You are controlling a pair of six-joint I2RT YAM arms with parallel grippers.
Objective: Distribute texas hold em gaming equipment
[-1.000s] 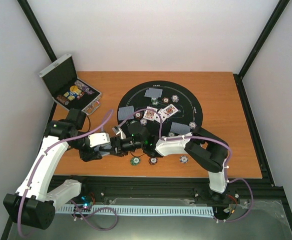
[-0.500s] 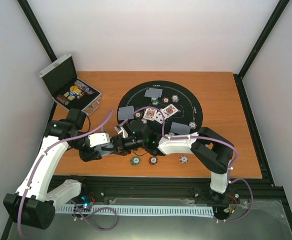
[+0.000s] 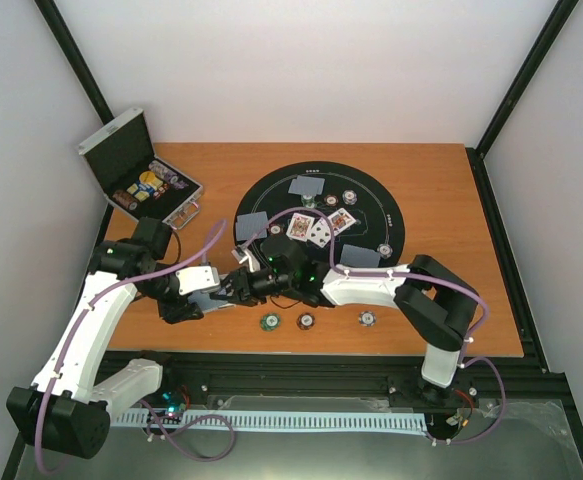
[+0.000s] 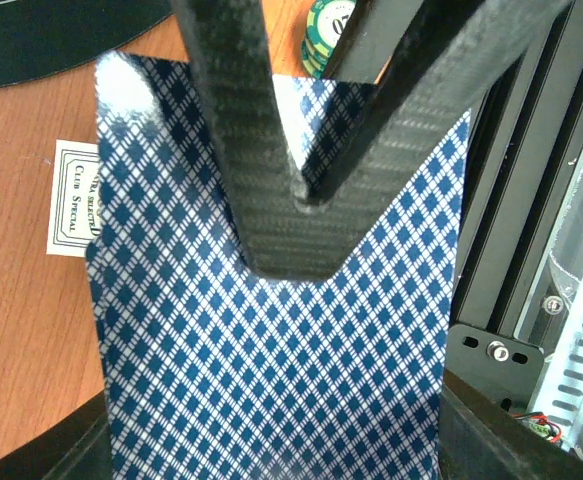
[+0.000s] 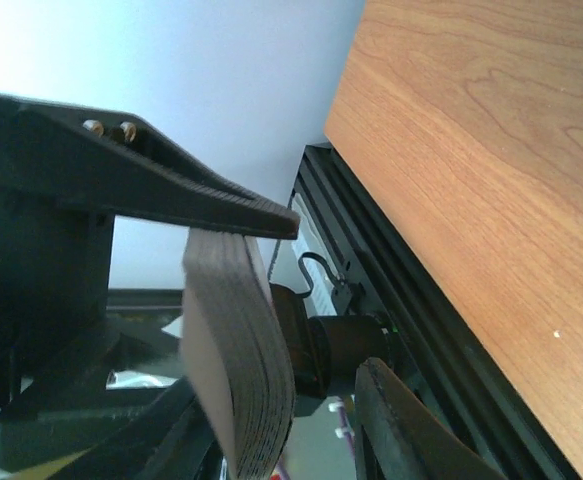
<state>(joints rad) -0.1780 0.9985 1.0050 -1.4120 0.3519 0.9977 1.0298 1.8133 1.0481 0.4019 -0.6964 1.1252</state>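
Your right gripper shifted slightly right at the deck, jaws narrower but apart. Right wrist shows a gap between deck and lower finger. Left wrist shows your left gripper clamped on the deck's side edges, blue diamond back in view, green chip beyond. Overhead, both grippers crowd it at the table front, beside the black mat.

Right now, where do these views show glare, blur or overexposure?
Top external: evenly lit, sharp. Left wrist: card deck pattern crisp, glare on its top-left corner. Right wrist: deck edge soft, wood table sharp, wall very bright.
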